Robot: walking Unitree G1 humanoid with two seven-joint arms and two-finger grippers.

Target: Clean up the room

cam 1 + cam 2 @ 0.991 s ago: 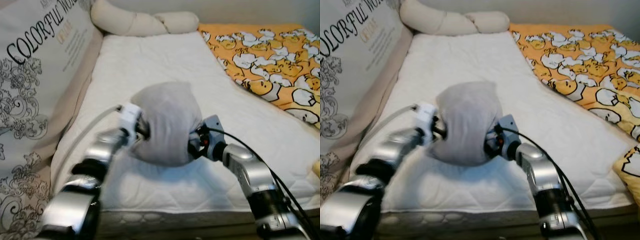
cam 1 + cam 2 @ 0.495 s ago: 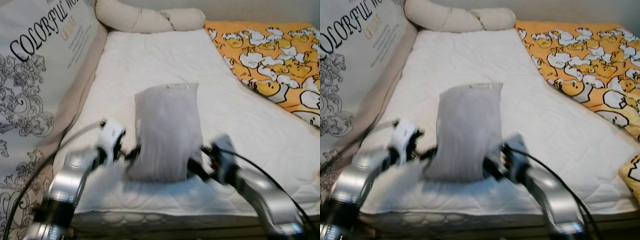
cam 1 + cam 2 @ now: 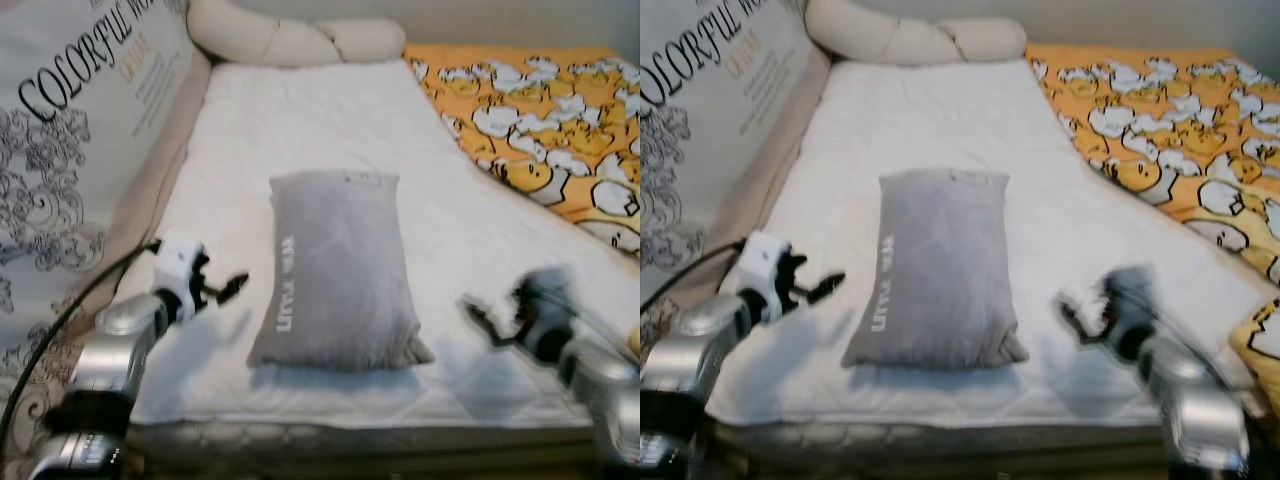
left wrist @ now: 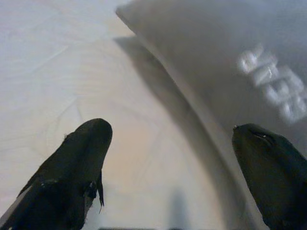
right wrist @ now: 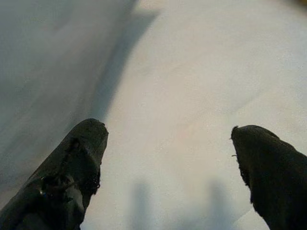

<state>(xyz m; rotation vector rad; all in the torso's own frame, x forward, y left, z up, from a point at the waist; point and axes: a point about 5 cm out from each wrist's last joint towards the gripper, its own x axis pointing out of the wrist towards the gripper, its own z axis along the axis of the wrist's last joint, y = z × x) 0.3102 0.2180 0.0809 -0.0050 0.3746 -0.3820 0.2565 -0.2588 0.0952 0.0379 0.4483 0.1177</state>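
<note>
Lying flat at the centre of the frame, the grey pillow (image 3: pixel 338 272) rests on the white mattress (image 3: pixel 300 120) between our two grippers, touching neither. We see the left gripper (image 3: pixel 222 287) just beside its left edge, fingers spread wide, the silver arm reaching in from the lower left. Our right gripper (image 3: pixel 487 320), blurred, hangs off the pillow's lower right corner, fingers likewise parted in the wrist view. Beyond, a cream bolster (image 3: pixel 290 38) lies at the top, an orange duck-print blanket (image 3: pixel 545 130) at upper right, a lettered cushion (image 3: pixel 80 130) at left.
</note>
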